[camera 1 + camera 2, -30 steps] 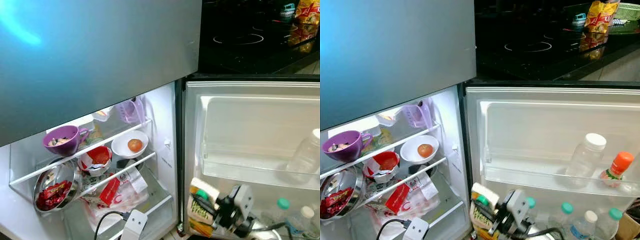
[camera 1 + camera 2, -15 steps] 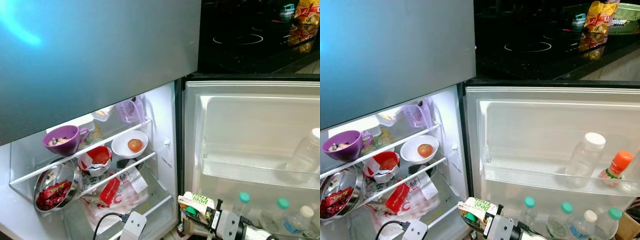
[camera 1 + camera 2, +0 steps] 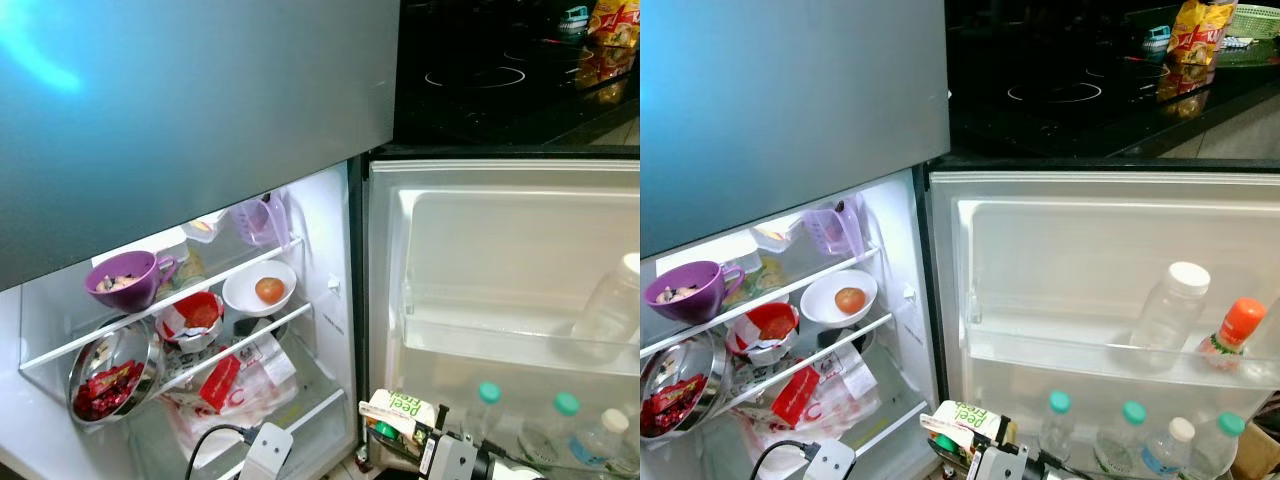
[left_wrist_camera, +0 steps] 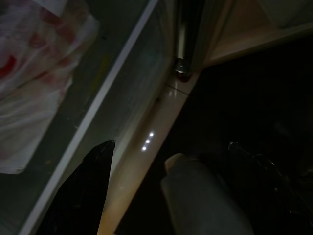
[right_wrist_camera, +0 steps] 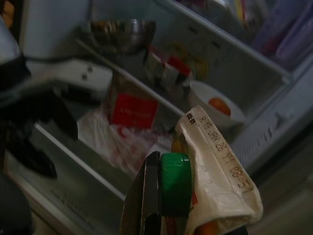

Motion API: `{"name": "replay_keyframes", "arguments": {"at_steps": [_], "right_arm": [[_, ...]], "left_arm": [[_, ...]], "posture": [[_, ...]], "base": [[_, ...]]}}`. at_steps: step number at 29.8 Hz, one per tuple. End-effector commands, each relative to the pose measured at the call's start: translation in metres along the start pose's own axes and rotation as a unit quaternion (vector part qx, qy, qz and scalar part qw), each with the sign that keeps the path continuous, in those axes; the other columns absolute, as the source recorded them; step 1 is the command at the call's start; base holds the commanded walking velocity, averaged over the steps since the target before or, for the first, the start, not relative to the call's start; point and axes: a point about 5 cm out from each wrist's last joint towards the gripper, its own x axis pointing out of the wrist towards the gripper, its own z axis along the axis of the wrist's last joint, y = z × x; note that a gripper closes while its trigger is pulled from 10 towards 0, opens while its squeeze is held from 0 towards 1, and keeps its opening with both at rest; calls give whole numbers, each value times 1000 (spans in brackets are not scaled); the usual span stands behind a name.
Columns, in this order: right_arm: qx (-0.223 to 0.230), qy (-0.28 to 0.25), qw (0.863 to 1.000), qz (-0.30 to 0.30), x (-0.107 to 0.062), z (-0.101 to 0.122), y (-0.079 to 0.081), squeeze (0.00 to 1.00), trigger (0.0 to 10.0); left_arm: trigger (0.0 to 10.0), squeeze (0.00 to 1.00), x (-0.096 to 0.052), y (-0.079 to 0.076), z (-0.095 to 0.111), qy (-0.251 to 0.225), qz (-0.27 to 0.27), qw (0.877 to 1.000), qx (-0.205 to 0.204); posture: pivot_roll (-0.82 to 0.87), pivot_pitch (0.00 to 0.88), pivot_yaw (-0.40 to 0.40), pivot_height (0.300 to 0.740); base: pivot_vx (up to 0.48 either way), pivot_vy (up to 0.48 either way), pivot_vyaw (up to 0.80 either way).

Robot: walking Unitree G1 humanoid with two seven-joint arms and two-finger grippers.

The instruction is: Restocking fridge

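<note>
Looking left to right, you had the open fridge before you, its lit shelves on the left. A purple cup sat on the upper shelf at the far left, with a steel bowl of red packets below and nearer. To their right stood a red and white tub, then a white bowl holding an orange fruit. A red and white plastic bag lay on the lower shelf, and a clear lilac jug sat far back on the upper one.

Your left gripper hung low near the fridge's bottom edge; its wrist view was dark, and its jaws stood apart with nothing between them.

Further right, your right gripper sat low at the foot of the open door, its jaws clenched on the juice carton. The carton lay tilted on its side, its green cap against one black finger, just left of the door's lower rack.

In that lower rack stood water bottles with teal caps. On the rack above, right of centre, stood a clear empty bottle and beside it an orange-capped bottle. Far behind, a dark surface carried a yellow snack bag.
</note>
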Motion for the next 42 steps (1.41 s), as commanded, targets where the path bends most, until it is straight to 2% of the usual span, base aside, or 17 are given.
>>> {"name": "replay_keyframes", "arguments": {"at_steps": [1,4,6,7,10,12,13,14,16,19,21,22,26,30,35,42], "right_arm": [[-10,-2,1000,-1,3,1,0,0,10000],[-10,12,1000,-17,4,-3,-5,0,10000],[-9,26,999,-35,5,-6,-10,0,10000],[-9,26,999,-35,5,-6,-10,0,10000],[-6,38,998,-57,6,-8,-17,0,10000],[-9,43,997,-63,7,-9,-18,0,10000],[-10,47,997,-66,8,-10,-20,0,10000],[-10,47,997,-66,8,-10,-20,0,10000],[-20,58,995,-80,8,-11,-25,0,10000],[-34,59,993,-97,9,-10,-34,0,10000],[-41,55,992,-107,9,-8,-38,0,10000],[-41,55,992,-107,9,-8,-38,0,10000],[-64,43,990,-118,10,-3,-46,0,10000],[-75,32,989,-122,10,1,-51,0,10000],[-113,11,985,-131,9,9,-60,0,10000],[-136,-8,981,-135,11,16,-67,0,10000]], "left_arm": [[10000,0,-5,6,-7,13,4,1000,9],[10000,0,-6,10,-1,-9,12,1000,3],[10000,0,-8,12,14,-61,13,998,-5],[10000,0,-8,12,14,-61,13,998,-5],[10000,0,-10,9,33,-124,-12,992,-16],[10000,0,-11,7,40,-147,-29,989,-17],[10000,0,-12,0,47,-162,-63,985,-17],[10000,0,-12,0,47,-162,-63,985,-17],[10000,0,-14,-17,66,-198,-143,970,-12],[10000,0,-18,-30,88,-225,-208,952,-6],[10000,0,-20,-35,96,-233,-234,944,-4],[10000,0,-20,-35,96,-233,-234,944,-4],[10000,0,-30,-47,109,-247,-296,923,15],[10000,0,-34,-52,113,-250,-314,916,22],[10000,0,-40,-54,115,-244,-329,912,19],[10000,0,-43,-54,114,-238,-332,913,16]], "posture": [[3,156,92,610],[10,162,96,610],[30,180,101,610],[30,180,101,610],[43,190,101,610],[45,192,100,610],[51,198,98,610],[51,198,98,610],[59,206,96,610],[63,214,95,610],[63,214,95,610],[63,214,95,610],[65,221,103,610],[63,223,104,610],[65,226,105,610],[65,226,105,610]], "base": [[0,0,0],[0,0,0],[0,0,0],[0,0,0],[0,0,0],[0,0,0],[0,0,0],[0,0,0],[0,0,0],[0,0,0],[0,0,0],[0,0,0],[0,0,0],[0,0,0],[0,0,0],[0,0,0]]}}
